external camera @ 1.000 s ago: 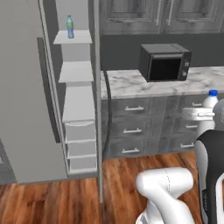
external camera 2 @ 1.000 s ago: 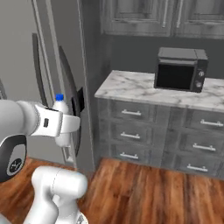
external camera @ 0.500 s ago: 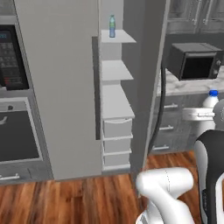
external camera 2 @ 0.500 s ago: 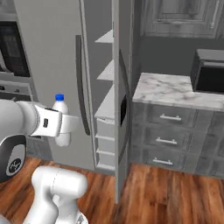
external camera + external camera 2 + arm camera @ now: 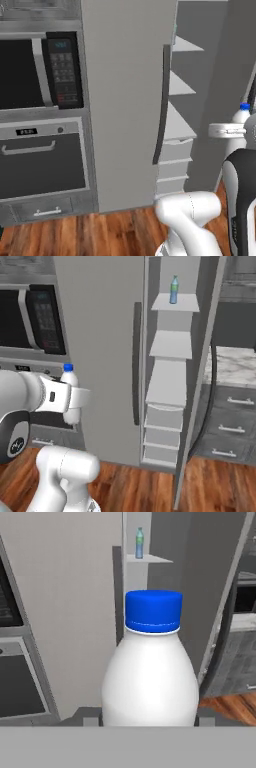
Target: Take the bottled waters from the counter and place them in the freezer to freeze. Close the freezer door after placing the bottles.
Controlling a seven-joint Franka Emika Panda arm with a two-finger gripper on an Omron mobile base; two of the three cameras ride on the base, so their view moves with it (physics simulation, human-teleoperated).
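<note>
My gripper (image 5: 75, 400) is shut on the pale white bottled water (image 5: 70, 387) with the blue cap and holds it upright at chest height, in front of the wide grey fridge door. The hand view has this bottle (image 5: 150, 672) close up between my fingertips. The blue bottled water (image 5: 174, 290) with the green cap stands on the top shelf of the freezer (image 5: 170, 346), and it is small in the hand view (image 5: 139, 543). The freezer door (image 5: 202, 356) stands wide open, edge-on. The marble counter (image 5: 240, 363) lies right of it. In the left base view my gripper (image 5: 235, 131) holds the bottle (image 5: 243, 114) at the right edge.
A built-in microwave (image 5: 35, 70) and wall oven (image 5: 40, 155) fill the wall left of the fridge. The wide fridge door (image 5: 125, 100) is closed, with a dark handle (image 5: 162, 100). White drawers (image 5: 162, 428) sit under the freezer shelves. Dark counter drawers (image 5: 232, 421) stand behind the open door.
The whole picture has shifted: the base has swung left, so counter and microwave slid right and fridge and wall oven came into view. The white bottle stays in my gripper.
</note>
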